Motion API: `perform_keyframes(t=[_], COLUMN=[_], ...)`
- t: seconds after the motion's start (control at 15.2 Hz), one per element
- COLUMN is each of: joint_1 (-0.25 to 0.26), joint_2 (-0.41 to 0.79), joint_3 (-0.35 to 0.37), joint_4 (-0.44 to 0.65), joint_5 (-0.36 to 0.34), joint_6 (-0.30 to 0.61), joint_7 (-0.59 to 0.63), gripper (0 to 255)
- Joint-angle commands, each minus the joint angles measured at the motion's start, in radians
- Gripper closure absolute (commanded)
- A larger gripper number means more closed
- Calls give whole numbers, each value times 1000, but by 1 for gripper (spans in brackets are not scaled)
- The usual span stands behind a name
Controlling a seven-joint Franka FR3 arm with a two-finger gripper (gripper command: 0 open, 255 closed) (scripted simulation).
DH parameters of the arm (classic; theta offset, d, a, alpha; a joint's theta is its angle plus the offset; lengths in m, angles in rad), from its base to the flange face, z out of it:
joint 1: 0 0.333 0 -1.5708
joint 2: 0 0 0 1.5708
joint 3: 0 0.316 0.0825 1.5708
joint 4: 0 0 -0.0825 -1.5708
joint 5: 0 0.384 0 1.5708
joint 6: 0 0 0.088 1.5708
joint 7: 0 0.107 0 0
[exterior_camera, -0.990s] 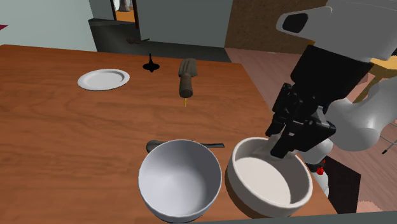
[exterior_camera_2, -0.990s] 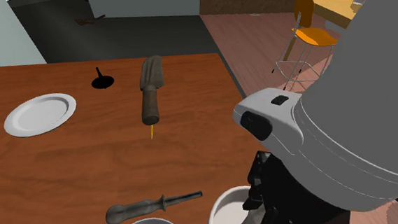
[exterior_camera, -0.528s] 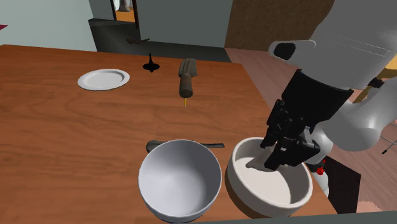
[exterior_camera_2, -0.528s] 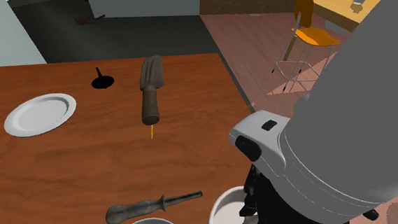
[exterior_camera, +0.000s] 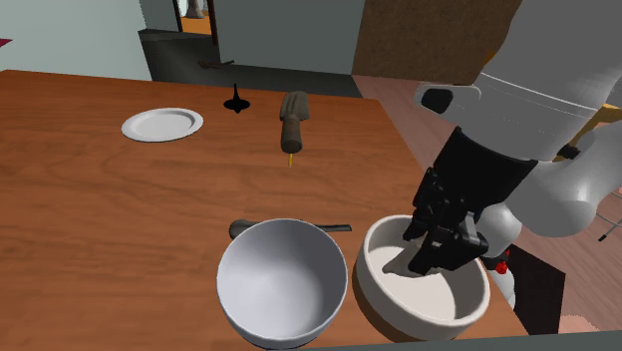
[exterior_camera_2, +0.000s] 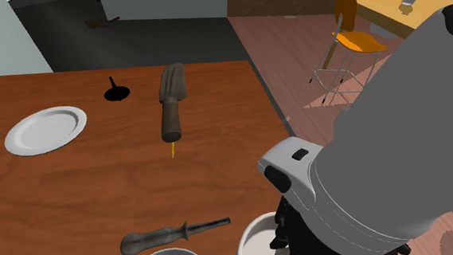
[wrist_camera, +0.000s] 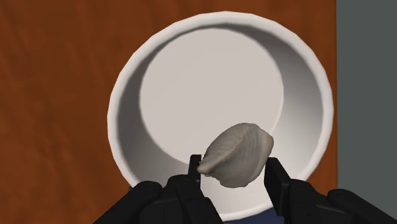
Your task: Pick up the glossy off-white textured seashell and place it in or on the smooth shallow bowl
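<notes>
A pale off-white ribbed seashell (wrist_camera: pixel 236 154) is clasped between my black gripper's (wrist_camera: pixel 234 173) two fingers. Straight beyond it lies the round off-white bowl (wrist_camera: pixel 127 83), whose inside is bare. From the shoulder view, the gripper (exterior_camera: pixel 421 259) reaches down inside this bowl (exterior_camera: pixel 468 299), which has an off-white outer wall and stands at the table's near right corner. The shell (exterior_camera: pixel 395 263) shows as a pale lump at the fingertips, low over the bowl's floor. The second exterior view catches the bowl's rim (exterior_camera_2: pixel 249 232) beneath my arm.
A larger grey-white bowl (exterior_camera: pixel 282 282) stands just to the shoulder view's left of the target bowl. A dark-handled tool (exterior_camera: pixel 244 228) lies behind it. Farther off are a brown brush-like tool (exterior_camera: pixel 293 120), a white plate (exterior_camera: pixel 161 124) and a small black object (exterior_camera: pixel 235 101). The table edge runs close by the bowl.
My gripper has come down with the shell, from above the bowl's rim to inside the bowl. The fingers have stayed shut on the shell. Nothing else has moved.
</notes>
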Motion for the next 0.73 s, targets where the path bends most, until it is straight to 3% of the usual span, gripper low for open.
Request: perform_keyframes(t=[0.0,0.07,0.13,0.46,0.66], joint_1=[0,0,0,0,-7], joint_2=[0,0,0,0,-14], joint_3=[0,0,0,0,-43], joint_4=[0,0,0,0,84], joint_5=[0,0,0,0,-33], joint_6=[0,0,0,1,-101], joint_7=[0,0,0,0,7], gripper=[255,255,0,0,0])
